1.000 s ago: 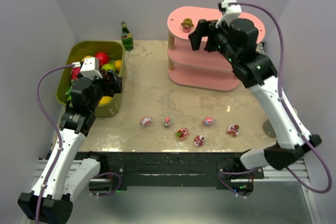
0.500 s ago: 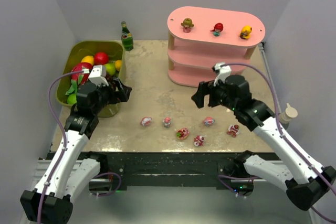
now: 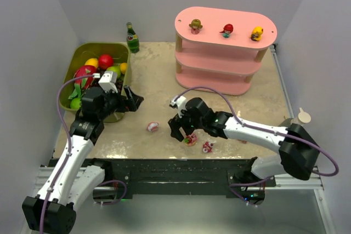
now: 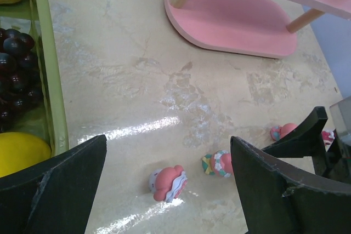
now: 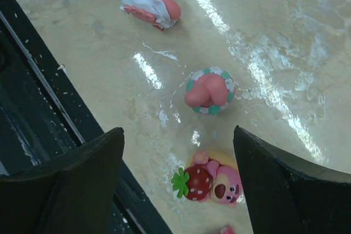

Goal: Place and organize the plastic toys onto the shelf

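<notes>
R gripper [image 5: 176, 134] wide open, empty. Btwn its fingers: strawberry toy [image 5: 211, 183]; ringed toy [image 5: 208, 90] just past tips. Centre on strawberry toy, drop straight, close gently, then lift to shelf [image 3: 214, 17].

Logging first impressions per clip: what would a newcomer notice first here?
The big pink shelf at the back, just right of centre, three toys lined along its top board. Near the front edge, the open right gripper hovers over scattered tiny figurines, and an olive bin of fruit sits far left.
</notes>
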### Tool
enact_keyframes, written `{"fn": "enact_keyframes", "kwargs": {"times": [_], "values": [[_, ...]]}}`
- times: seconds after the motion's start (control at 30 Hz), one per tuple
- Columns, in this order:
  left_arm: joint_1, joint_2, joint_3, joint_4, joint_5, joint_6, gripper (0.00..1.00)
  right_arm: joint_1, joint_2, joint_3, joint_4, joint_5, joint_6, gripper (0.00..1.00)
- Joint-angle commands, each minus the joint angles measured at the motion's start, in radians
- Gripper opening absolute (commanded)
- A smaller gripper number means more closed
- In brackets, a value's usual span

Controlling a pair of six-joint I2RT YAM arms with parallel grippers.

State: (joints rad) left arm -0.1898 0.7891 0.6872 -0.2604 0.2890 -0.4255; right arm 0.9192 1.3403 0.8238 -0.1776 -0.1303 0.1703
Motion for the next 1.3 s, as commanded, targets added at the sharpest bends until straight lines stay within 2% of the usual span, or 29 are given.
{"fn": "enact_keyframes", "kwargs": {"times": [0.0,0.1,0.3,0.43,0.47,0.63,0.77,0.93,1.27], "values": [[0.009,0.021,0.014,-0.011,0.0,0.031,0.98,0.062,0.065,0.066,0.171,0.003,-0.107,0.83],[0.009,0.016,0.015,-0.02,-0.042,0.037,0.98,0.121,0.117,0.13,0.207,0.125,-0.075,0.84],[0.009,-0.047,0.014,-0.016,-0.135,0.044,0.98,0.202,0.239,0.23,0.222,0.337,0.09,0.91],[0.01,-0.106,0.011,-0.046,-0.266,0.024,0.98,0.231,0.339,0.278,0.216,0.402,0.133,0.94],[0.009,-0.135,0.012,-0.054,-0.334,0.019,0.98,0.239,0.368,0.284,0.224,0.414,0.135,0.94],[0.009,-0.226,-0.003,-0.1,-0.455,0.008,0.99,0.247,0.431,0.299,0.265,0.488,0.202,0.95],[0.009,-0.277,-0.023,-0.105,-0.442,0.004,0.99,0.248,0.444,0.265,0.319,0.495,0.215,0.95],[0.009,-0.252,-0.009,-0.105,-0.407,0.017,0.99,0.248,0.484,0.255,0.382,0.508,0.21,0.94],[0.009,-0.235,-0.009,-0.106,-0.387,0.022,0.99,0.248,0.52,0.275,0.377,0.525,0.264,0.93]]}}
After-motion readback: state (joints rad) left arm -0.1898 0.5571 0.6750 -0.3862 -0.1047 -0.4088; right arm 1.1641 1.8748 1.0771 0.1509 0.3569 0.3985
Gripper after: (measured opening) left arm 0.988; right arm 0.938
